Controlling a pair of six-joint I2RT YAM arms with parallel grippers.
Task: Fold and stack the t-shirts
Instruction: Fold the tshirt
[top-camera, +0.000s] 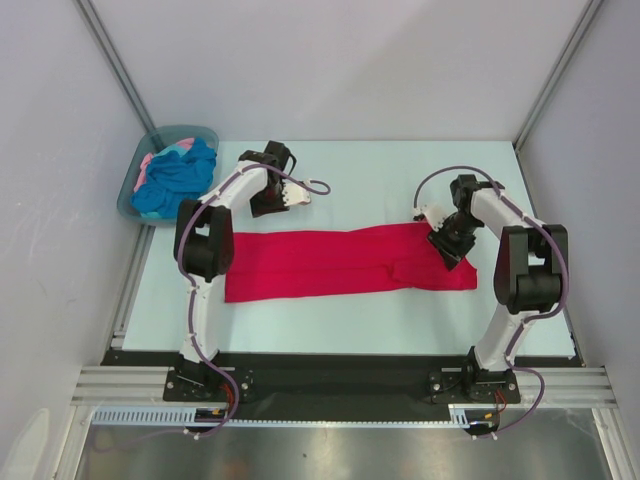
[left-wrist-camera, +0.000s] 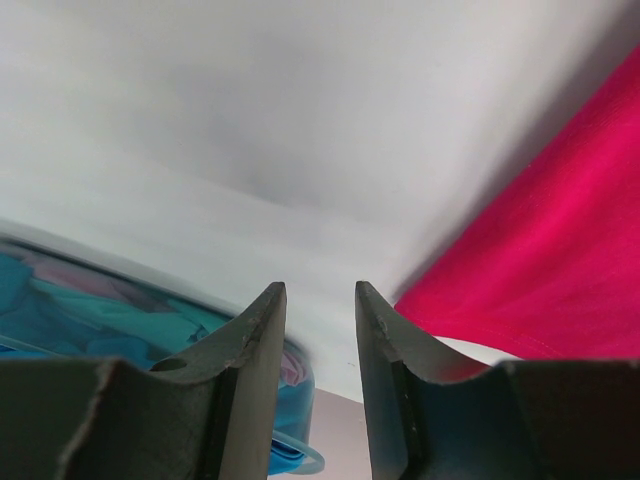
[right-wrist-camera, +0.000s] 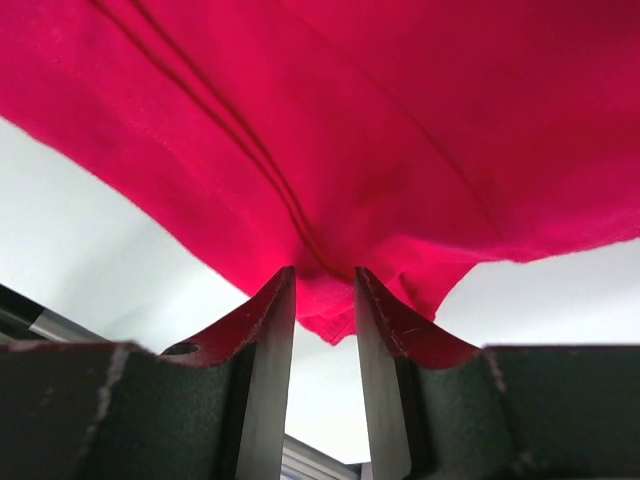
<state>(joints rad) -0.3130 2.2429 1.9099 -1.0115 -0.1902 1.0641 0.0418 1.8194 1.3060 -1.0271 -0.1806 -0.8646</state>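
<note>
The crimson-red t-shirt (top-camera: 330, 262) lies flat as a long band across the table. My right gripper (top-camera: 452, 250) sits low on its right end. In the right wrist view the jaws (right-wrist-camera: 325, 285) stand a little apart, astride a bunched edge of the red cloth (right-wrist-camera: 400, 120). My left gripper (top-camera: 266, 208) hovers just beyond the shirt's far left corner, slightly open and empty (left-wrist-camera: 320, 300), with the red cloth (left-wrist-camera: 560, 260) to its right. The turquoise-blue t-shirt (top-camera: 180, 175) and the pale pink t-shirt (top-camera: 150, 165) lie crumpled in the tub.
The grey-teal plastic tub (top-camera: 128, 200) stands at the table's far left corner, and also shows in the left wrist view (left-wrist-camera: 300, 440). Grey walls close in the table at the back and both sides. The arm bases stand at the near edge.
</note>
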